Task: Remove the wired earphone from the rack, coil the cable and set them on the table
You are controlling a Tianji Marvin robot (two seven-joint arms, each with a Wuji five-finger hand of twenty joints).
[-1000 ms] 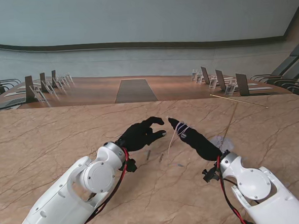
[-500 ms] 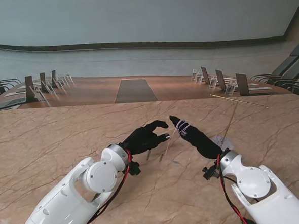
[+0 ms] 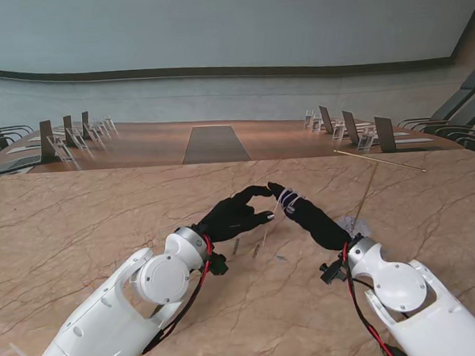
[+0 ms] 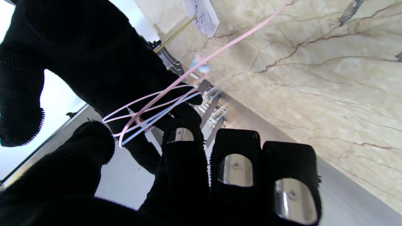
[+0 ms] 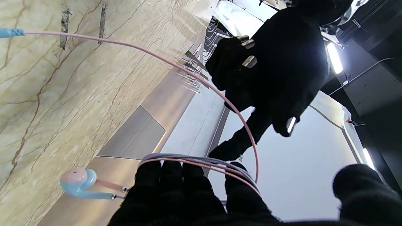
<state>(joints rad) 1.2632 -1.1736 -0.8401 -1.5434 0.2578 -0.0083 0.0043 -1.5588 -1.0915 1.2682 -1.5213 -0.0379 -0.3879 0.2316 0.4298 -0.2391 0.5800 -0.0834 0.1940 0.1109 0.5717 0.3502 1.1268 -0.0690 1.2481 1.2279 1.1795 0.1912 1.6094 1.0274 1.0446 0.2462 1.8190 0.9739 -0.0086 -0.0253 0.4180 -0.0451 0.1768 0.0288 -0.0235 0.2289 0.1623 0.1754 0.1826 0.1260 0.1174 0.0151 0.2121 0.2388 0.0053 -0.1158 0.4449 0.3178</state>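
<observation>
Cable (image 5: 201, 161) is off the rack, several loops round the right hand (image 3: 308, 214) fingers; the free run hangs loose. Tail and worktop (image 3: 79, 228) placement remain.

Left robot hand (image 3: 233, 215), right robot hand (image 3: 312, 217): black knit gloves, silver fingertip plates. Arms (image 3: 129, 310): glossy white, red and black wiring at wrists. Cable (image 5: 201, 162): pale pink with pale blue strands. Earbud (image 5: 77, 183): pink and light blue. Plug (image 5: 9, 32): light blue. Counter (image 3: 79, 228): beige marble, brown veining.
</observation>
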